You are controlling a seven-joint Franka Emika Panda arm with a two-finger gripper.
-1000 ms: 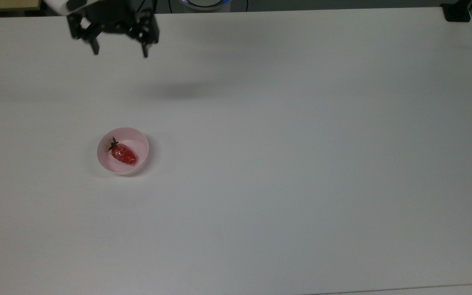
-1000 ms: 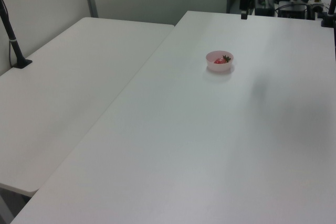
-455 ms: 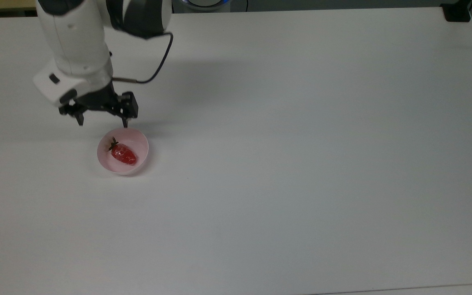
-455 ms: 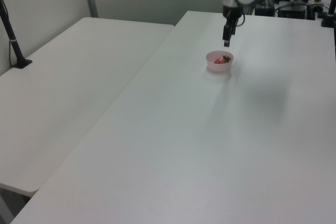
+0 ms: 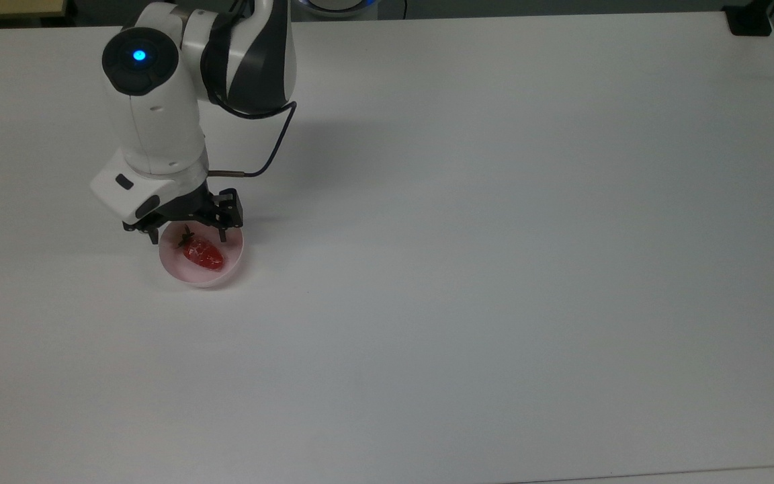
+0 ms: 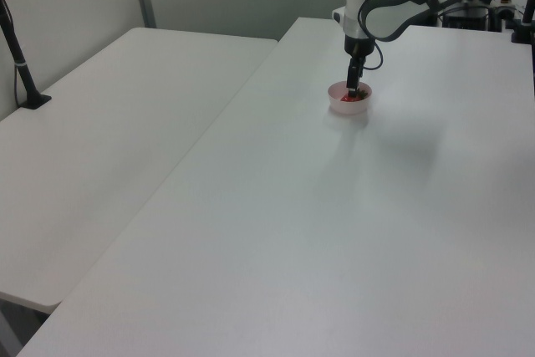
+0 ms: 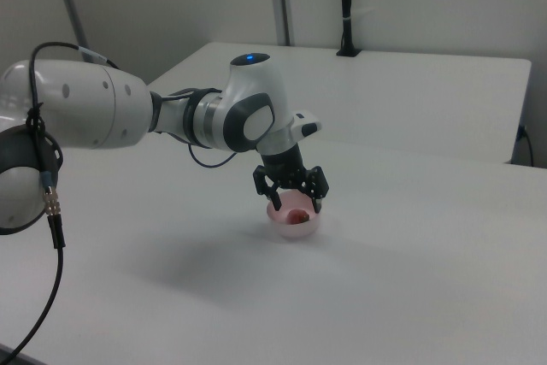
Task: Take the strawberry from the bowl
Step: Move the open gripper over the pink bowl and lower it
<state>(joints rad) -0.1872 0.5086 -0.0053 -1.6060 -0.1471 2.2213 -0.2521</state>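
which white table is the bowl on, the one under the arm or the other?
The one under the arm: the bowl with the strawberry sits there, below the open gripper. The adjoining table on the left view's left carries only a black post.

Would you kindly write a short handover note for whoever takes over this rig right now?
Gripper: open, empty, poised at the bowl's rim over the strawberry's capped end.
Strawberry: lying on its side in the bowl, cap toward the top view's upper left, not gripped.
Bowl: on the white table, toward the top view's left.
Done: approach over the bowl.
Left: lower the fingers around the strawberry, close, lift it out.
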